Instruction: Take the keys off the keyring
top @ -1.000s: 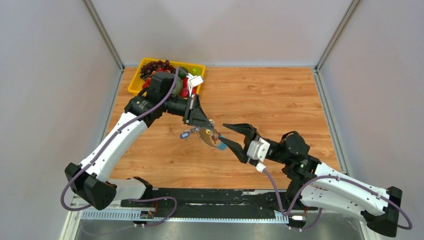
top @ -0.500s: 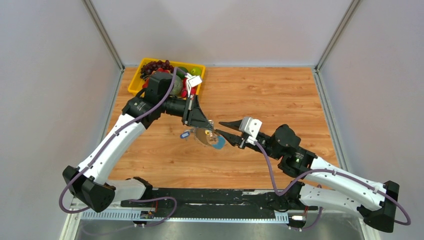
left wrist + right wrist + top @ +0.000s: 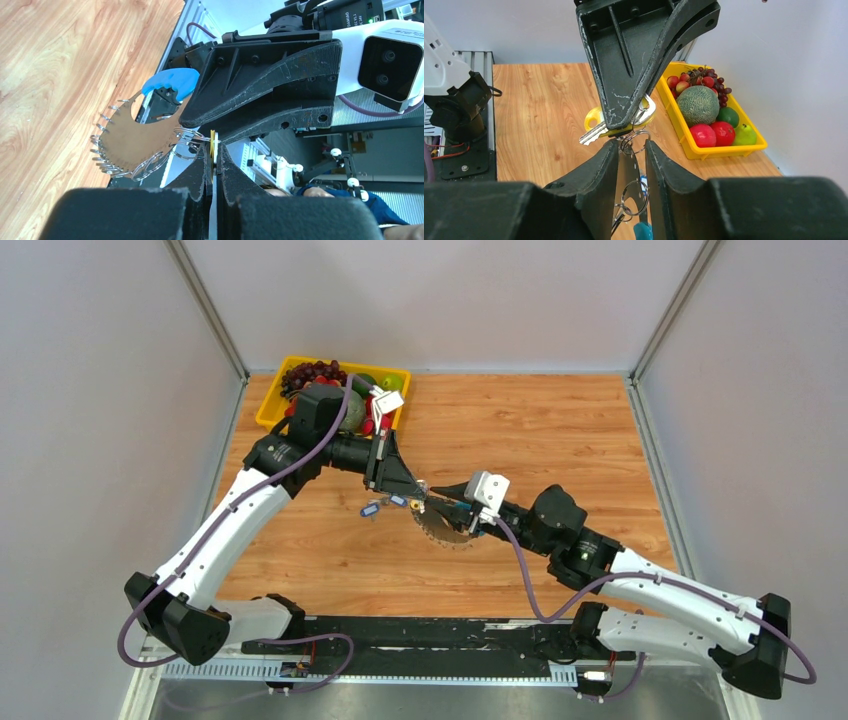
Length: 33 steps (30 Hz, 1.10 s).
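l gripper clamps yellow-capped key at edge of keyring; r gripper prob pinching keyring itself, bracing for pull-off.

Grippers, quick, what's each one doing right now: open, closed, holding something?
Left gripper: shut on a yellow-headed key.
Right gripper: jaws set close around the keyring; whether it grips cannot be told.

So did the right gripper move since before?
Yes. In the top view the right gripper has swung left and farther from the arm bases, toward the yellow tray, ending right next to the left gripper.
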Available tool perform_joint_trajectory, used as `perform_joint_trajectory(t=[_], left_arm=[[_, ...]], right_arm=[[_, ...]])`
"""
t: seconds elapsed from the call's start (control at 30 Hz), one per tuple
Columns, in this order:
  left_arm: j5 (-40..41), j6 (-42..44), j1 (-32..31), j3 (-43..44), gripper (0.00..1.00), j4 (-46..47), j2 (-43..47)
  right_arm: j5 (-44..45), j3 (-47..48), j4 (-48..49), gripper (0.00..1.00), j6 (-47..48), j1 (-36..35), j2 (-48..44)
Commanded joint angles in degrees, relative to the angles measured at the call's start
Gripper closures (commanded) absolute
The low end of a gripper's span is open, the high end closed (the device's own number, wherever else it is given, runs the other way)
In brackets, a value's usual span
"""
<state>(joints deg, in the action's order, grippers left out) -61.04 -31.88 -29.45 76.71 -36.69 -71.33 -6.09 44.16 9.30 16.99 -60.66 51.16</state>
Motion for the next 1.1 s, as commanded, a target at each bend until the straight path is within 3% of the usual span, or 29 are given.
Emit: perform_joint_trajectory(t=[0.0,0.17,0.3,0.53,0.7,0.73,0.8,0.87,1.07], left_arm=[[-2.12,-0.41,-0.11,2.25,1.00,3.25,2.29],[-2.14,-0.55,-0.36,2.09,1.00,3.37,2.37],[-2.16,-0.65,-0.42,2.05,1.00,3.38,2.50],[-1.92,-0.53,-0.42,2.05,1.00,3.33,2.63],[-1.68,-0.58,-0.43,2.44,1.00,3.29,2.23],[-1.66,-0.61,-0.41,2.56,1.00,3.36,2.19],[-1.30,-0.87,-0.42,2.57,1.00,3.44,2.15],[-1.13,-1.09,-0.35,2.53,1.00,3.51,2.28],[-0.95,-1.34,-0.45,2.38,1.00,3.66,2.72]], right_arm=[[-1.00,3.14,1.28,0.68,-1.09,0.17,0.55],[-1.51,3.94,2.17,0.71,-1.33,0.12,2.15],[-1.52,4.76,2.47,0.88,-0.96,0.20,3.64],[-0.74,4.72,2.55,1.00,-0.43,0.27,3.47],[-0.55,4.11,2.48,0.96,-0.49,0.21,2.22],[-0.48,4.02,2.48,0.93,-0.52,0.21,1.86],[-0.52,3.73,2.48,0.78,-0.56,0.27,1.22],[-0.49,3.53,2.48,0.71,-0.49,0.28,0.82],[-0.55,3.58,2.48,0.70,-0.51,0.22,0.72]])
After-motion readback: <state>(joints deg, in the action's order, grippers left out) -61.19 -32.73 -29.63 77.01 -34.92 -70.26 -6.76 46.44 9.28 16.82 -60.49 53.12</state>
